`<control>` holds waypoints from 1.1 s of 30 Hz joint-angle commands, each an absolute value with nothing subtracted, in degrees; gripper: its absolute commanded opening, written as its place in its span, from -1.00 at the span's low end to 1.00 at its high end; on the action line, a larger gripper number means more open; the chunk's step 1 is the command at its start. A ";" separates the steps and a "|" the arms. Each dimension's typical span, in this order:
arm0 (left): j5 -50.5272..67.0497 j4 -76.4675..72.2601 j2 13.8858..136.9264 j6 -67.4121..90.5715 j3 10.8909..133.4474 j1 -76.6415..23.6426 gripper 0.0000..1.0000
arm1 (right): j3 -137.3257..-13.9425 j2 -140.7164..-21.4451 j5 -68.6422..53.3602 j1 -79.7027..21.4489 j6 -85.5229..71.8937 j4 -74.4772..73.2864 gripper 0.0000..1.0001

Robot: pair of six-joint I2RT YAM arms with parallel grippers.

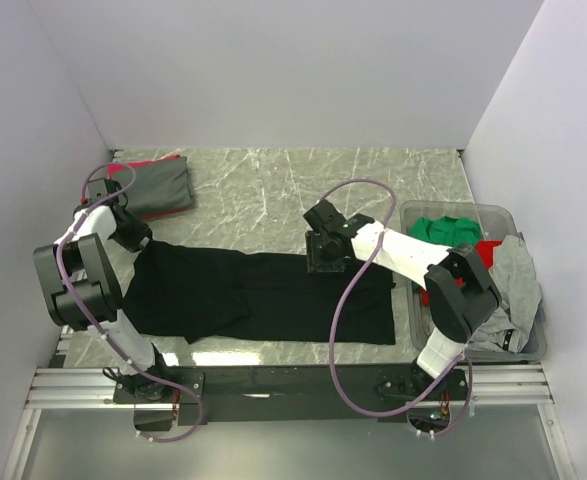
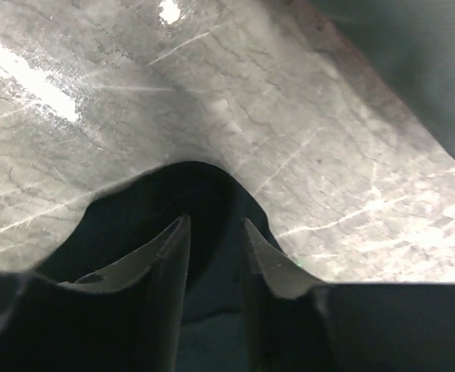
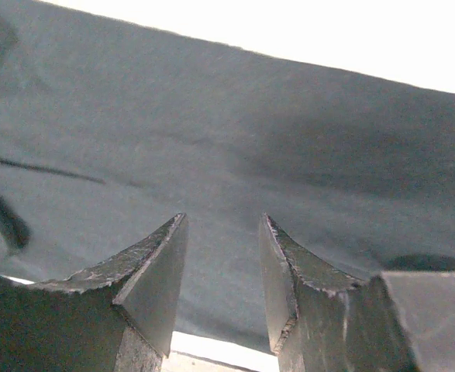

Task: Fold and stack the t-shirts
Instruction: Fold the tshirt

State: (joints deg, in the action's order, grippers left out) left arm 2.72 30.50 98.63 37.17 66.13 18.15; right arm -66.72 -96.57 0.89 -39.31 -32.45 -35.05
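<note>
The large black cloth t-shirt (image 1: 263, 295) lies spread on the grey marbled table (image 1: 273, 190); the left gripper (image 2: 215, 220), jaws parted and empty, hovers over its far-left corner; the right gripper (image 3: 223, 217) likewise at its far edge.

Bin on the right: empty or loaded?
Loaded: the bin holds a green t-shirt, a red t-shirt and a grey t-shirt.

The grey marble-patterned worktop (image 1: 273, 185) is carrying three groups of items. A large black cloth t-shirt (image 1: 273, 295) is lying spread across its near half. A folded grey t-shirt (image 1: 158, 192) is resting in the far left corner, with red cloth (image 1: 158, 160) showing beneath it. A clear grey plastic bin (image 1: 453, 206) is sitting at the right edge.
</note>
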 commanded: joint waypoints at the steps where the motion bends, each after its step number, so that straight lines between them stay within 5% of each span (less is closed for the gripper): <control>1: 2.29 28.13 99.31 35.68 67.68 18.37 -0.24 | -66.80 -94.48 4.13 -38.32 -34.72 -33.13 -0.02; 16: 5.44 24.09 103.71 36.74 66.80 18.46 -0.30 | -67.76 -98.96 5.27 -36.04 -34.63 -33.49 -0.02; 20: 6.68 22.76 104.68 37.26 66.01 18.54 -0.44 | -67.85 -101.33 4.83 -35.25 -34.45 -32.96 -0.02; 25: 6.77 22.67 105.82 37.62 65.83 18.90 -0.97 | -67.85 -103.88 5.27 -34.28 -34.72 -33.84 -0.03; 33: 5.36 22.85 103.80 36.92 65.30 22.32 -0.99 | -67.32 -106.43 5.45 -32.78 -36.21 -35.86 -0.03</control>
State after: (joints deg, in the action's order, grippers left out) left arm 6.70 23.77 105.47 37.30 65.87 20.51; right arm -66.76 -104.44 3.51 -33.80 -35.20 -34.15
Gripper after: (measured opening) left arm 0.013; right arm 0.486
